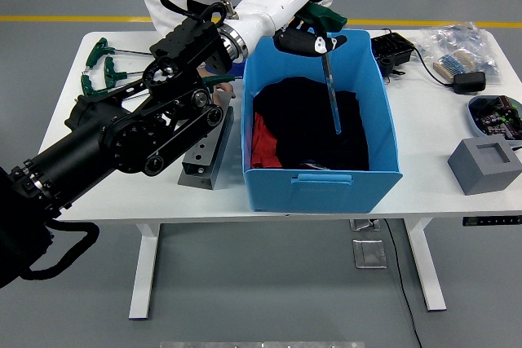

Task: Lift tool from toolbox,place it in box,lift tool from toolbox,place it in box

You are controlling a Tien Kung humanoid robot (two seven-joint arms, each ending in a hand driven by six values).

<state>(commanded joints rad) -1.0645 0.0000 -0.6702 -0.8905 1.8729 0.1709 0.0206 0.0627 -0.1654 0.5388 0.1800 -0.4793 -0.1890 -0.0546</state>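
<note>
Spare T-handle hex keys (104,67) lie on the desk (98,177) at 10 o'clock. Grey tool holder (205,156) sits just left of the blue box (326,177). Left arm stretches diagonally across to 12 o'clock; left hand (310,34) is clenched on a green T-handle hex key (330,71), shaft hanging down inside the box over dark cloth (314,128).

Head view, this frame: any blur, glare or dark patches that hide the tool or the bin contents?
Head view: lighting even and soft, no strong glare on the white table. The T-handle tool in the left hand is sharp, its thin shaft faint against the dark cloth in the blue box; that cloth shows almost no detail.
</note>
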